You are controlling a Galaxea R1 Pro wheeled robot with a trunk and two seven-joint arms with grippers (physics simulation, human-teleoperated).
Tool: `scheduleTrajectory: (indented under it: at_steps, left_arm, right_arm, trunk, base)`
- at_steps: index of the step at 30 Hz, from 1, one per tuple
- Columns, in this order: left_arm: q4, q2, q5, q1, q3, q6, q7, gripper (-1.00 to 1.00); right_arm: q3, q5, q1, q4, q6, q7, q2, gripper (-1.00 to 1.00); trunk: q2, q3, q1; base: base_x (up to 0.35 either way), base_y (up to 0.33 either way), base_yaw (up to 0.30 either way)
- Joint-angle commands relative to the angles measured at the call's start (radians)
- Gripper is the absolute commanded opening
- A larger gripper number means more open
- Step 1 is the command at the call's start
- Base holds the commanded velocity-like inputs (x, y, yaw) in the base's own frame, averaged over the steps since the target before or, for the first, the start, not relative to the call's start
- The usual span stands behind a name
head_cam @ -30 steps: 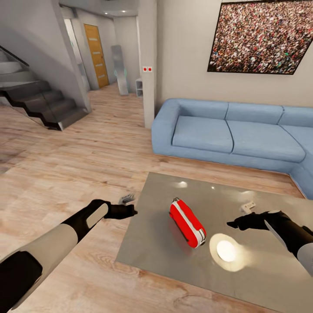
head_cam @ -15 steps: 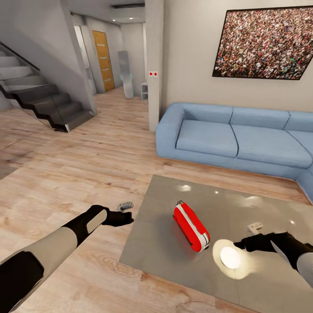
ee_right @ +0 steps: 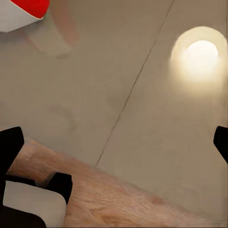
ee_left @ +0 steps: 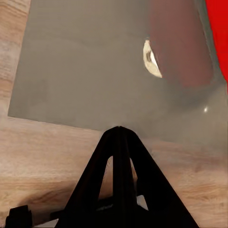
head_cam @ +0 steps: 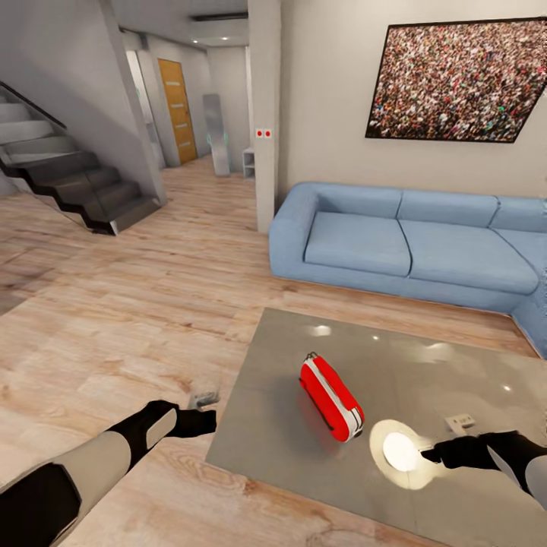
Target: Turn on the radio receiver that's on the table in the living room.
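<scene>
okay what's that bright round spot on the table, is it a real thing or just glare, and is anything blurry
Head view: the round glow on the table looks like a lamp's reflection in the glossy top, beside the radio receiver. Right wrist view: same soft-edged glow. Left wrist view: the radio's red mirror image is smeared and hazy.

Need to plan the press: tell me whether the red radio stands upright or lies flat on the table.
Standing upright: the oblong red radio receiver rests lengthwise on the glossy grey-brown glass table, white-striped edge up.
</scene>
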Motion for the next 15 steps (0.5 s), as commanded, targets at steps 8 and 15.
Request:
scheduleTrajectory:
  at_steps: [8,15]
  left_arm:
    - [0.061,0.000,-0.008,0.074,0.000,-0.051,0.000,-1.00]
    - [0.093,-0.007,-0.063,0.088,0.000,-0.087,0.001,-1.00]
  right_arm:
    - [-0.001,-0.002,0.003,0.041,-0.066,-0.002,-0.001,1.00]
    - [-0.001,-0.002,0.043,0.043,-0.073,-0.002,-0.002,1.00]
  trunk:
    - [0.000,0.012,0.000]
    - [0.000,0.023,0.000]
  base:
    - [0.000,0.000,-0.089]
    - [0.000,0.000,-0.081]
